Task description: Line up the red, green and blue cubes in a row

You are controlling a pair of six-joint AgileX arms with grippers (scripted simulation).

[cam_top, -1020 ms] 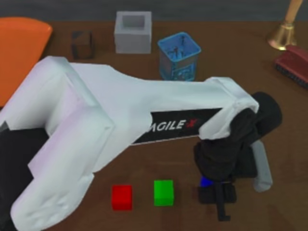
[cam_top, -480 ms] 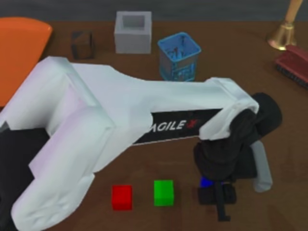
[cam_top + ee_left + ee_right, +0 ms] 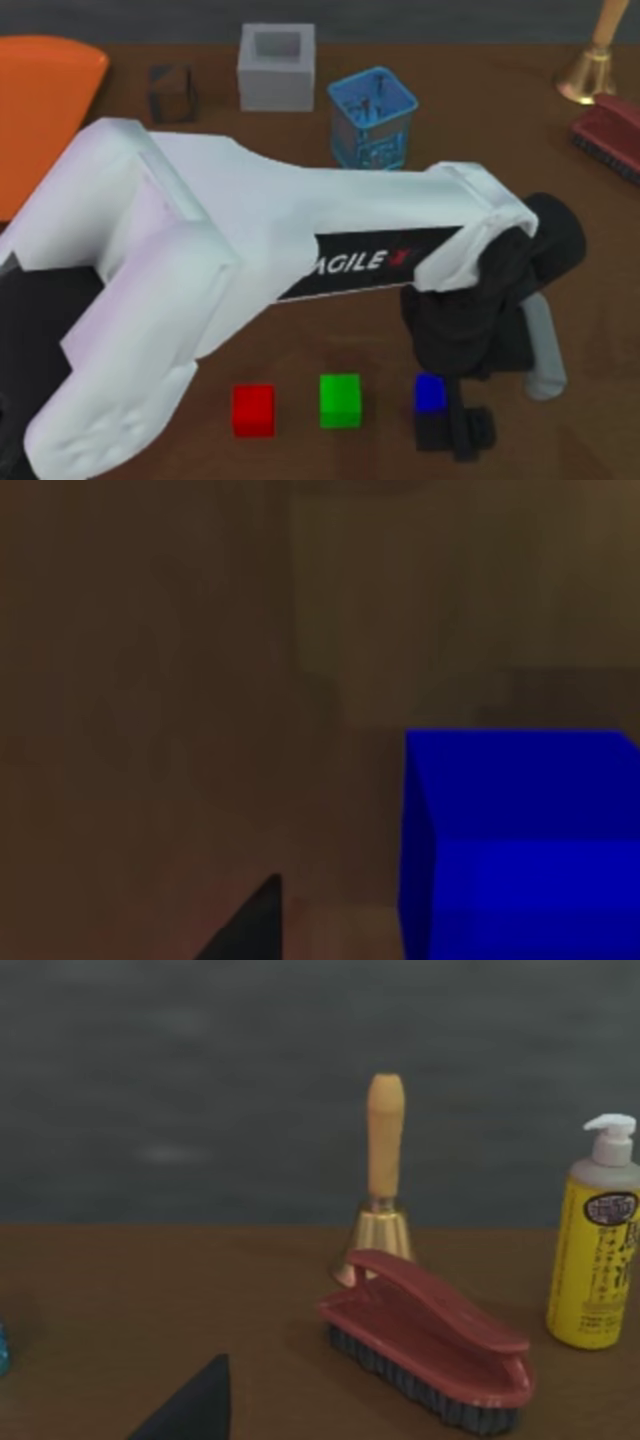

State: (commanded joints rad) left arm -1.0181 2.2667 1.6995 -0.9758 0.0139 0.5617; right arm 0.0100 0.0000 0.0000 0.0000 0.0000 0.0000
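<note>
Near the table's front edge the red cube (image 3: pixel 253 410), the green cube (image 3: pixel 340 400) and the blue cube (image 3: pixel 430 392) stand in a row from left to right, evenly spaced. My left arm reaches across the table. Its gripper (image 3: pixel 456 432) hangs just in front and to the right of the blue cube, open and holding nothing. The left wrist view has the blue cube (image 3: pixel 520 840) resting on the wood, apart from one dark fingertip (image 3: pixel 250 930). My right arm is out of the top view. One fingertip (image 3: pixel 200 1405) of its open gripper shows in the right wrist view.
Along the back stand an orange object (image 3: pixel 40 100), a dark brownish cube (image 3: pixel 170 93), a grey open box (image 3: pixel 276 66) and a light-blue see-through bin (image 3: pixel 371 118). A brass bell (image 3: pixel 590 70), a red brush (image 3: pixel 610 135) and a yellow pump bottle (image 3: pixel 597 1260) sit at the back right.
The left gripper has drawn back off the blue cube toward the front edge. The cube, mostly hidden under it before, now stands uncovered on the table.
</note>
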